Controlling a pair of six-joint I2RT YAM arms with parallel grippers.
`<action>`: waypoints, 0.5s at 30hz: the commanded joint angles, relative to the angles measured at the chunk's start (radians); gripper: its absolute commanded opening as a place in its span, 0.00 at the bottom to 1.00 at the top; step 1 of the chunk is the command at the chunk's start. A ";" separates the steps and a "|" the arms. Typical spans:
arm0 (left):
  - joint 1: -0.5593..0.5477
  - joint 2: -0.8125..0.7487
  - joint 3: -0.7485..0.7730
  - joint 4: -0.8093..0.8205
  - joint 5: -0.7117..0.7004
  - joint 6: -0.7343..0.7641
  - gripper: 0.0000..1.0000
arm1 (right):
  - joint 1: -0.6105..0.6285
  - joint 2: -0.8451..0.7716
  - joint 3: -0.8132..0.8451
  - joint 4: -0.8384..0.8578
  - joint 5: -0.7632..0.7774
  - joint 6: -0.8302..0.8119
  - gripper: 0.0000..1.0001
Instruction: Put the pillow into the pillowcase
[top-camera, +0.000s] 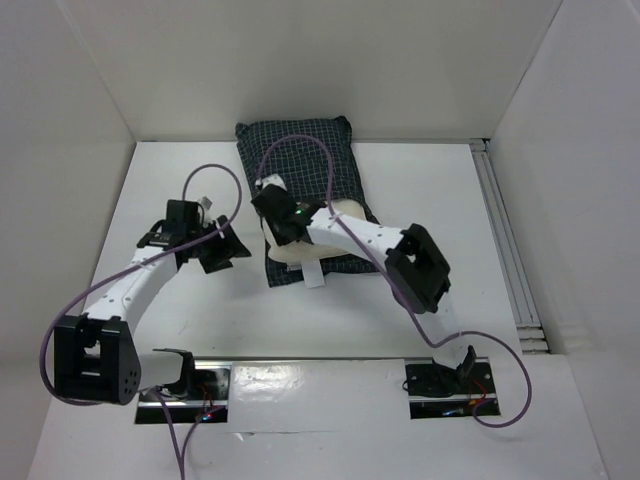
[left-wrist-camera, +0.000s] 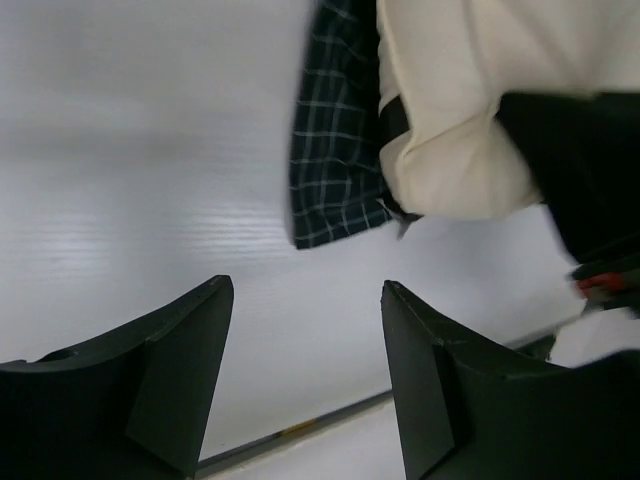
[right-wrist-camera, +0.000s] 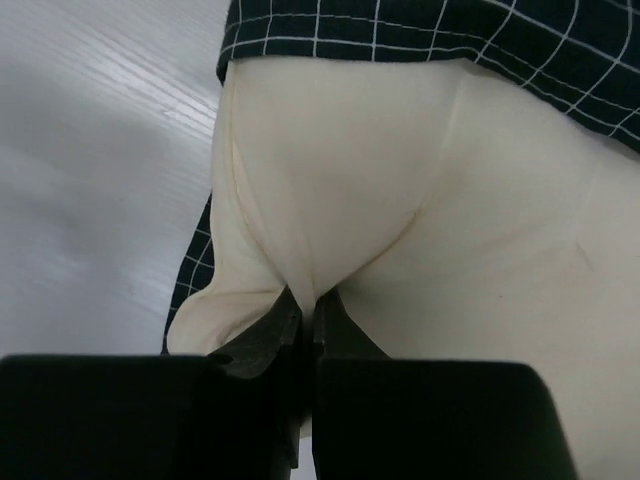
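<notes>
cream pillow (right-wrist-camera: 420, 210) sits in the middle of the white bench (top-camera: 440, 190), most of it inside the dark checked pillowcase (top-camera: 300, 150), and its near end bulges out of the case's open mouth. in the right wrist view the checked hem runs across the top and the pale fabric fills most of the frame below it. a small white tag (top-camera: 313, 276) hangs off the near edge of the exposed end. part of the pillowcase also lies flat on the bench under that end, showing as a dark strip at the pillow's left side.

right jaws are clenched on the pillow, pinching a fold of its cream fabric right at the tips, with creases fanning up from the pinch. the right arm (top-camera: 350, 235) reaches in from the right, across the exposed end.

left jaws stand released, both dark fingers (left-wrist-camera: 180, 350) apart with bare bench between them, grasping nothing. the left arm (top-camera: 130, 285) holds them just left of the pillow, aimed at the pillowcase's near left corner, close to it but apart.
</notes>
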 joint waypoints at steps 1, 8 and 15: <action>-0.059 0.014 -0.070 0.148 0.141 0.048 0.74 | -0.088 -0.196 -0.096 0.134 -0.202 0.032 0.00; -0.122 0.091 -0.143 0.408 0.182 0.034 0.86 | -0.161 -0.331 -0.137 0.134 -0.366 0.032 0.00; -0.178 0.221 -0.127 0.550 0.168 0.019 0.86 | -0.185 -0.351 -0.147 0.134 -0.427 0.032 0.00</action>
